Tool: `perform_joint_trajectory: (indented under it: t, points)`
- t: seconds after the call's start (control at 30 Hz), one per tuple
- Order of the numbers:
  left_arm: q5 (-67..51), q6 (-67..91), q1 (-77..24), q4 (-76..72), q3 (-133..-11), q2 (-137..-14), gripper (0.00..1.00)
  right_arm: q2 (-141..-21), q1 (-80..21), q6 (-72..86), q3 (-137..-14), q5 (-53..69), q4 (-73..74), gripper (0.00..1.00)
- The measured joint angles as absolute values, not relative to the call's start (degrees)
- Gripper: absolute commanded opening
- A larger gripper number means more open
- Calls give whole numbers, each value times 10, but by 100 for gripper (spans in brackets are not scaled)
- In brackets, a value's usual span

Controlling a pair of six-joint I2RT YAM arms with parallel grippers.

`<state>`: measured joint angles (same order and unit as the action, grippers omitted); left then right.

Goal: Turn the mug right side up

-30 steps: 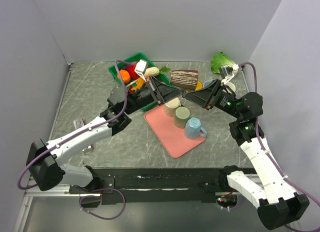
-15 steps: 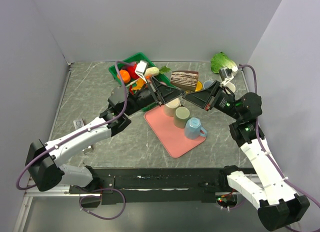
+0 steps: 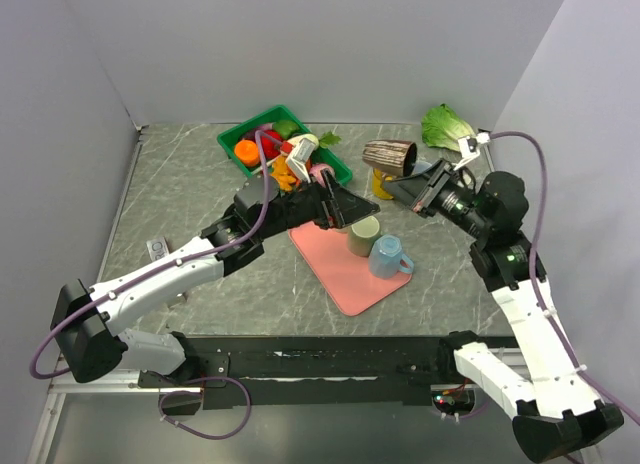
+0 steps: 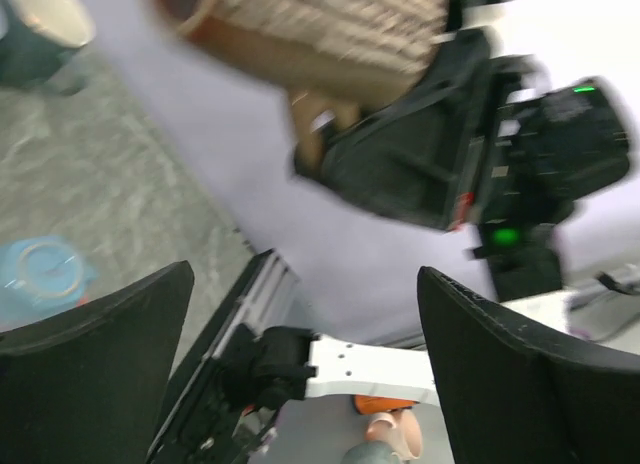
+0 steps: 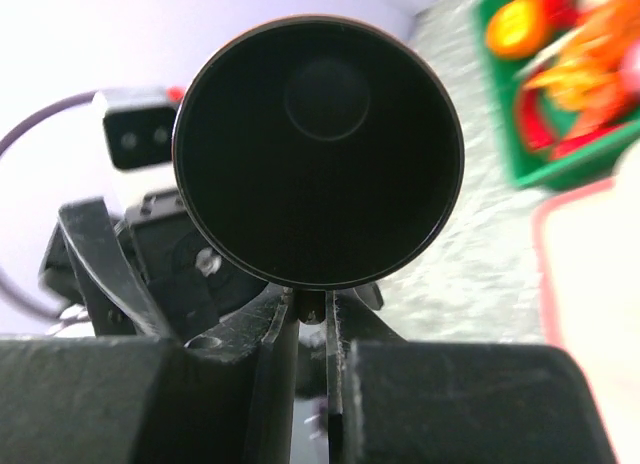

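Item: brown ribbed mug [image 3: 390,156], held aloft on its side above the table's [image 3: 180,184] far-right part, clear of the surface, mouth turned toward the right wrist camera, which looks straight into its dark interior [image 5: 318,149]. Right gripper [image 3: 400,181]: fingers pressed nearly together on a thin part just under the mug's rim [image 5: 310,324]; which part of the mug that is cannot be told. Left gripper [image 3: 355,212]: fingers spread wide [image 4: 305,364], holding nothing, hanging over the far corner of the pink tray [image 3: 345,279], just beside and below the mug. On the tray: olive mug [image 3: 363,234] and blue mug [image 3: 388,256], close together along its right edge; the left side of the tray is bare. Green basket [image 3: 262,119] of toy food at the far centre, its right edge close to the left gripper. Lettuce [image 3: 445,126] in the far-right corner, near the wall. Bare stone lies left of the tray and along the near edge.
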<state>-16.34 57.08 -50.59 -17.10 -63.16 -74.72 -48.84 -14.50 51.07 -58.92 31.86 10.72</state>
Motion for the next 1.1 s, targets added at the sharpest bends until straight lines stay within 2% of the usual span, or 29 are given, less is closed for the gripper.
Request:
perform_joint_trajectory:
  t: [0.37,0.67,0.83,1.1]
  points:
    - [-79,501,-506,-10,-667,-747,96,-505,-50,331,-691,112,335,0]
    - [-38,444,-505,76,-698,-759,96,-566,22,248,-632,-93,432,0]
    - [-48,411,-487,107,-710,-778,96,-602,71,230,-587,-111,442,0]
    - [-91,343,-434,169,-746,-798,96,-708,137,208,-594,-80,421,0]
